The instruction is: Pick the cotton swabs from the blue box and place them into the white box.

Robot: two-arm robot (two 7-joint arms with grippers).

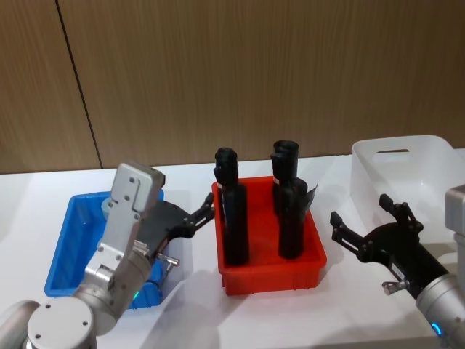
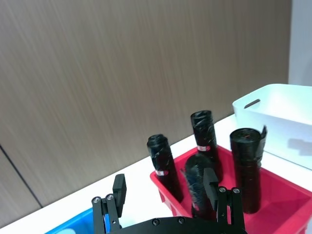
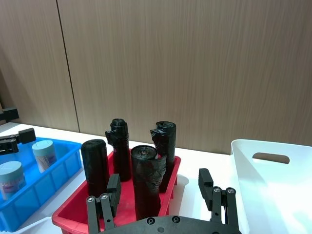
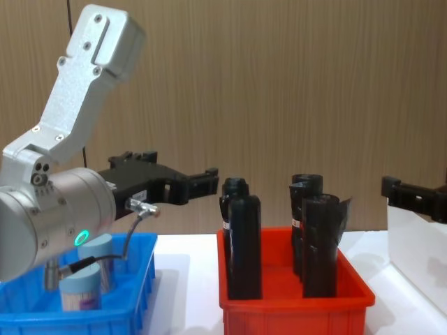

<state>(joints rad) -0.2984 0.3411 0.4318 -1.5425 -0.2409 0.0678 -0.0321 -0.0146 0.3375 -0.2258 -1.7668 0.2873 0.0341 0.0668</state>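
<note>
White table (image 1: 200, 320), cotton swabs (image 3: 43, 155) (right wrist view)

left arm (image 1: 125, 218) silver-grey, green light | right arm (image 1: 445, 299) silver-grey | jaws black, silver screws

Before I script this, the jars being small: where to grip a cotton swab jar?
With the open left gripper, grip the cotton swab jar across its round lid from above: it stands upright, and the blue box wall likely blocks a side approach.

Four upright rolls of black plastic bags in a red bin (image 1: 272, 280)
</note>
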